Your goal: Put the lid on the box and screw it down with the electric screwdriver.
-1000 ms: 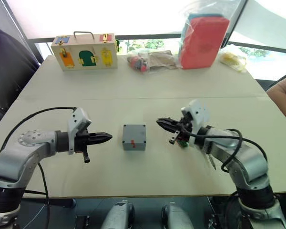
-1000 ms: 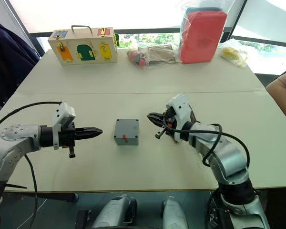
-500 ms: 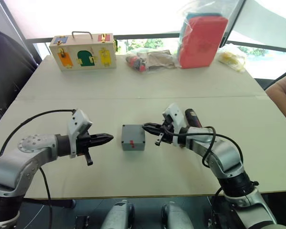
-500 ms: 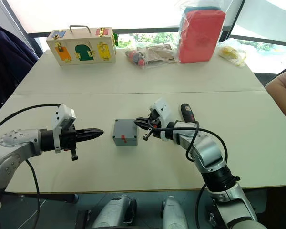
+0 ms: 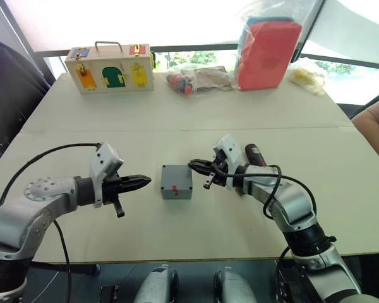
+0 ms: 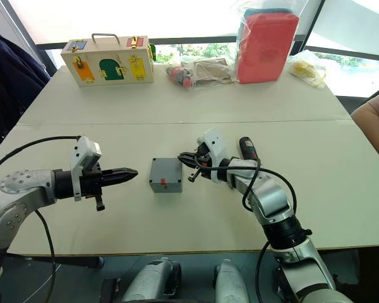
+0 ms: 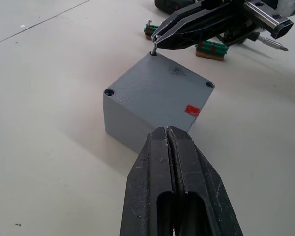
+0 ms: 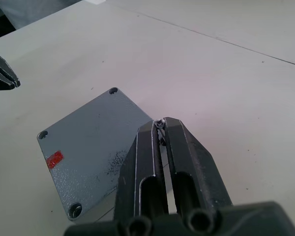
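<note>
Since a second ago the right hand [image 5: 192, 166] has been brought from well right of the box [image 5: 177, 181] to its far right corner, clamped on a small screw [image 8: 160, 124]. The left hand [image 5: 146, 182], fingers pressed together, is held just left of the box. The electric screwdriver [image 5: 254, 155] lies right of the box on the pale tabletop [image 5: 177, 113]. Beyond the box, bright windows [image 5: 196, 59] are seen.

The box [image 7: 155, 101] was plain grey with a small red mark. The electric screwdriver [image 6: 247, 150] was black with red, and the strips [image 7: 214, 49] green.
</note>
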Controlling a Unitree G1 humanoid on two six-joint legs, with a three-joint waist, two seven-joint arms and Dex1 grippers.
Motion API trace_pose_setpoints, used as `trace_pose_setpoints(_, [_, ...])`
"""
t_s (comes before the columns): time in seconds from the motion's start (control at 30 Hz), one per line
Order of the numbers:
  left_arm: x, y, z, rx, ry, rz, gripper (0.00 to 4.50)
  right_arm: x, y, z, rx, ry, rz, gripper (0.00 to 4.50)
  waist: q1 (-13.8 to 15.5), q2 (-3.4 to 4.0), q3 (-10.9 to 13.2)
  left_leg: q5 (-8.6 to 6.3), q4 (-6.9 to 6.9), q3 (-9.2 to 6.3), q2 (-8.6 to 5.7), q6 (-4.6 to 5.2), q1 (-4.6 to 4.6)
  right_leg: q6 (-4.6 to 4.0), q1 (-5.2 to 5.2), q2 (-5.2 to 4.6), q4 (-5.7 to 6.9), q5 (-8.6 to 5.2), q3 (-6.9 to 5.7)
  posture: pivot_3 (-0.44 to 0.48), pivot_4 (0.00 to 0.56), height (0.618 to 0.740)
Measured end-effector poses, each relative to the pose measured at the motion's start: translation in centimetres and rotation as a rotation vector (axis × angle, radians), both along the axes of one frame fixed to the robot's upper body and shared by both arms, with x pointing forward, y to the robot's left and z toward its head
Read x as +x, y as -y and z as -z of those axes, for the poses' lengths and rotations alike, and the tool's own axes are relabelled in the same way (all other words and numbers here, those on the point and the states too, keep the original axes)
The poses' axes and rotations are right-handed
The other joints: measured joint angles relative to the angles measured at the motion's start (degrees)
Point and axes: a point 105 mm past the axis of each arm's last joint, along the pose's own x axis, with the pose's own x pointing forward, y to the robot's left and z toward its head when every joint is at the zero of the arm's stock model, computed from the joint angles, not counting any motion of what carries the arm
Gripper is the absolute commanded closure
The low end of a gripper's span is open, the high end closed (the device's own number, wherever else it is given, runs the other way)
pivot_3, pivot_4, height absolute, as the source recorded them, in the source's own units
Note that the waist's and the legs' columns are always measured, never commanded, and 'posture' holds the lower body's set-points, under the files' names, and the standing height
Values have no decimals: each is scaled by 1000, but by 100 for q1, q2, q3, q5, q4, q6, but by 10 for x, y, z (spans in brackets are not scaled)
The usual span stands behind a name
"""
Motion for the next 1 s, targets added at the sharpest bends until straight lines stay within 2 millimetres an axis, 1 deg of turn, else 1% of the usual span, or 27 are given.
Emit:
trace_pose_setpoints(0.3, [1, 1, 0, -8, 4, -7, 4500, 0, 1, 1, -3, -7, 2, 4351, 0, 1, 0, 0, 0, 0, 0, 0, 0, 0, 0, 0, 0, 0, 0, 0, 150, 740])
trace_pose_setpoints(0.5, [2, 2, -1, -10, 6, -6, 4500, 1, 2, 7, -11, -38, 9, 4351, 0, 1, 1, 0, 0, 0, 0, 0, 0, 0, 0, -1, 0, 0, 1, 0, 150, 740])
trace_pose_setpoints(0.63, [1, 2, -1, -13, 4, -4, 4500, 3, 4, 8, -18, -41, 17, 3322, 1, 1, 1, 0, 0, 0, 0, 0, 0, 0, 0, -1, 0, 0, 1, 0, 150, 740])
trace_pose_setpoints(0.7, [1, 3, -1, -17, 2, -2, 4500, 3, 4, 8, -18, -44, 19, 2294, -1, 1, 1, 0, 0, 0, 0, 0, 0, 0, 0, -1, 0, 0, 1, 0, 150, 740])
trace_pose_setpoints(0.77, [1, 3, -1, -21, 1, 1, 4500, 4, 6, 8, -19, -48, 26, 1571, -2, 1, 1, 0, -1, 0, 0, 0, 0, 0, 0, -1, 0, 0, 1, 0, 150, 740])
trace_pose_setpoints(0.8, [0, 4, -1, -24, 0, 4, 4500, 4, 7, 8, -18, -52, 30, 1286, -2, 1, 1, 0, -1, 0, 0, 0, 0, -1, 0, -1, 0, 0, 1, 0, 150, 740])
trace_pose_setpoints(0.9, [0, 5, -3, -32, 3, 9, 4500, 4, 11, 7, -14, -71, 41, 1286, 5, 3, 2, 0, -1, 0, 0, 0, 0, -1, 0, -2, 0, 0, 1, 0, 150, 740])
trace_pose_setpoints(1.0, [4, 11, -12, -53, 34, 31, 4500, 3, 21, -2, 10, -94, 68, 1286, 31, 4, 5, 0, 0, 0, -1, 0, 0, -1, 1, -2, -1, 0, 0, 0, 150, 740])
